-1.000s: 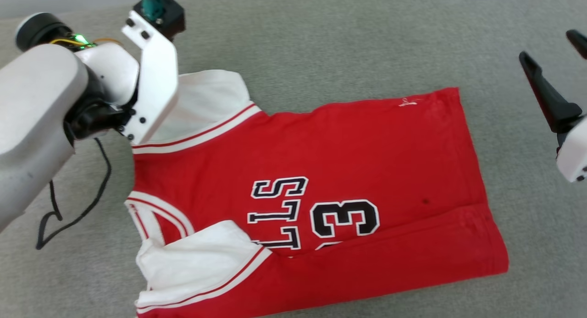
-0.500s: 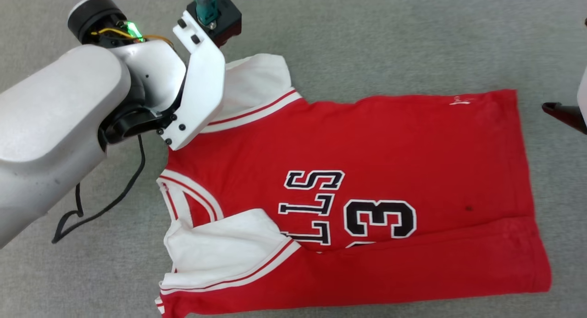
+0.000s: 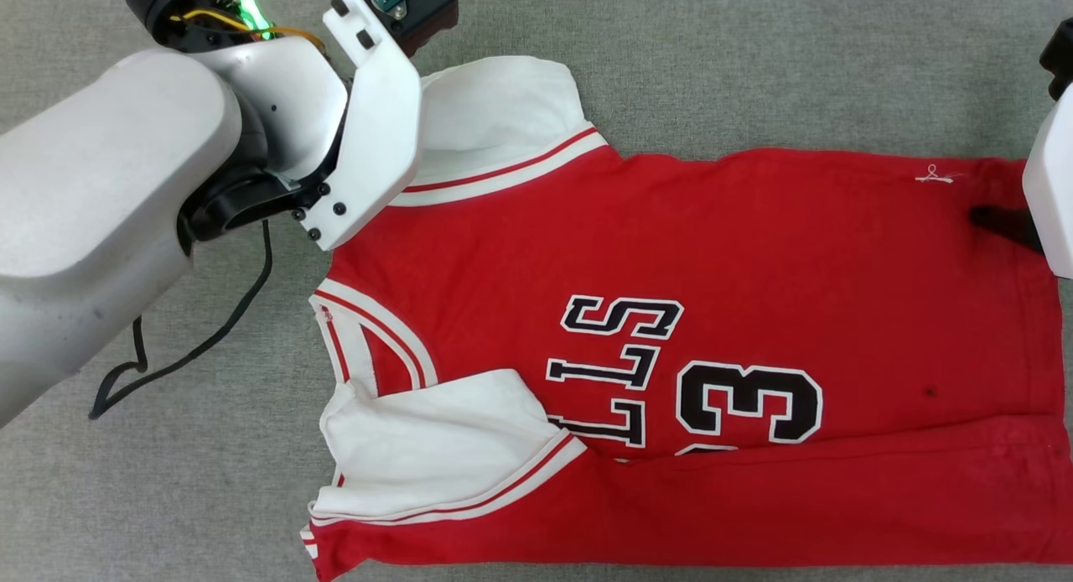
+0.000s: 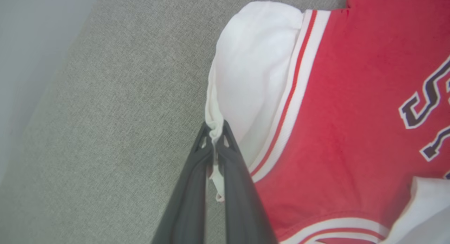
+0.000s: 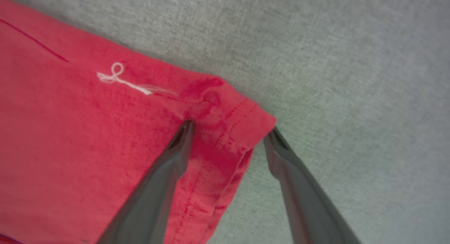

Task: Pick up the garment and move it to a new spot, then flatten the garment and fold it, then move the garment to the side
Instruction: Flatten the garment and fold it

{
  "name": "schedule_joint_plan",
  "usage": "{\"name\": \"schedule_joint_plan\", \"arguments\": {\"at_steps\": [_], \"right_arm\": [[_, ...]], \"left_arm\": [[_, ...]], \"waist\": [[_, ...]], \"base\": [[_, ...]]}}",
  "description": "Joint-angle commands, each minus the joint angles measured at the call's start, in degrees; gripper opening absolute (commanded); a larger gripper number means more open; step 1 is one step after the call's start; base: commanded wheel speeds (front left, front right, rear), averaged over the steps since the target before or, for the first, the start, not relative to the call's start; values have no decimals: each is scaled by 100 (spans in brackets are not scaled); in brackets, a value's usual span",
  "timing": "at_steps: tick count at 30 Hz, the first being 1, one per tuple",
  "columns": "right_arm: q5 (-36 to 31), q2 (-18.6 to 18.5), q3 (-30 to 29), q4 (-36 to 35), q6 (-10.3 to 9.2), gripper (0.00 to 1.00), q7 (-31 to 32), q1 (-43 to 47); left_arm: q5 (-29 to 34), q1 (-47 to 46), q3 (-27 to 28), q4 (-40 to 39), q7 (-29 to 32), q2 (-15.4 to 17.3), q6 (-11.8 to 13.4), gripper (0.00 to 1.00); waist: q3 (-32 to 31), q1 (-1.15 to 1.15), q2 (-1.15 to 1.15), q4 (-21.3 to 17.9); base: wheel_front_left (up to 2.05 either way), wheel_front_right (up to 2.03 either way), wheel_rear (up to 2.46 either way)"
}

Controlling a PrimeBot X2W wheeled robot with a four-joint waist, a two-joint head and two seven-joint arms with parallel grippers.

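The garment [image 3: 671, 255] is spread across the grey cloth surface [image 3: 754, 62], collar toward the robot's left and hem toward its right, the near long side folded over so the lettering is partly covered. The edge of the far white sleeve [image 4: 253, 71] is pinched tight between the closed fingers of the left gripper [image 4: 215, 129]. The right gripper [image 5: 230, 127] is held wide apart at the far hem corner [image 5: 242, 121]. One finger is set on the red cloth, the other on the grey surface just beside it. A white thread loop [image 5: 119, 77] is seen nearby.
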Motion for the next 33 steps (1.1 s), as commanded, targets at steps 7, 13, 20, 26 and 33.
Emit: {"name": "schedule_joint_plan", "arguments": {"at_steps": [7,13,20,26,33], "right_arm": [[240,119,390,181,-3,0,-294,294],[403,125,300,207,-3,0,-994,212],[686,-88,376,114,-3,0,-1920,816],[793,-215,451,-45,-3,0,-2250,1275],[937,-467,476,-313,-4,0,-2566,2006]], "left_arm": [[-101,5,-68,145,-165,11,2,0],[-223,273,-87,263,-399,42,2,0],[-461,783,-99,178,-770,193,3,0],[-493,1216,-102,-47,-847,376,2,0],[-530,2065,-106,-508,-882,648,91,0]], "waist": [[-85,0,0,-75],[-550,0,0,-133],[-1464,0,0,-160],[-1907,0,0,-156],[-2315,0,0,-130]], "base": [[0,0,0],[0,0,0],[0,0,0],[0,0,0],[0,0,0]]}}
